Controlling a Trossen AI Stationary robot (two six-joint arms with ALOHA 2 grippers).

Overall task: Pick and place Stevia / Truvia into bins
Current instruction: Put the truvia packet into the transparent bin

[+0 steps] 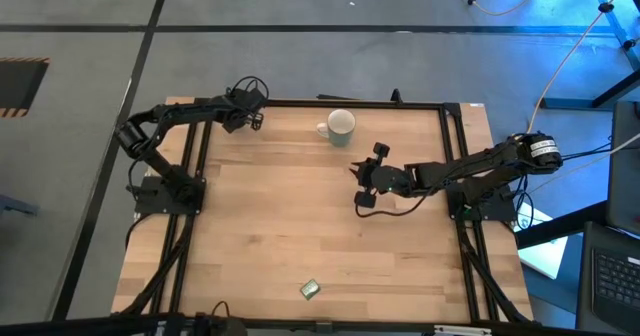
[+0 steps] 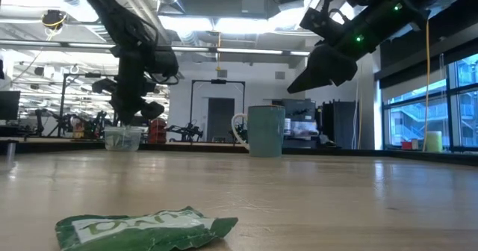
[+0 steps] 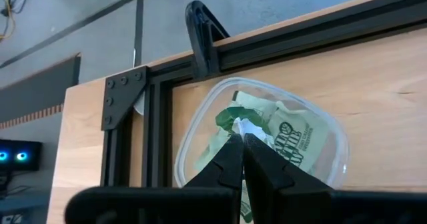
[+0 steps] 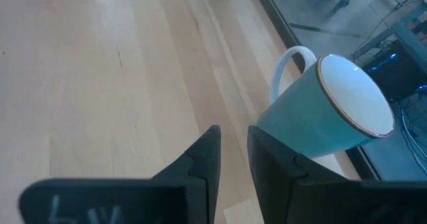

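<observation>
A clear plastic cup stands in the table's far left corner with green and white Stevia sachets inside. My left gripper hangs just over its mouth, shut on another sachet; the low view shows this gripper above the cup. The pale green mug stands upright at the far middle of the table. To its near right my right gripper hovers, open by a narrow gap and holding nothing, pointing toward the mug. One sachet lies flat near the front edge. My left gripper pinches a green and white sachet at a crumpled bit between its two fingertips, slanting down from above. The sachet is held over the cup's mouth. The fingers hide how much of it they have, and I cannot tell whether it touches the sachets below.
A black frame rail with a corner bracket and a black clamp runs along the table's far edge right behind the cup. Bare wood lies between the mug and the lone sachet at the front.
</observation>
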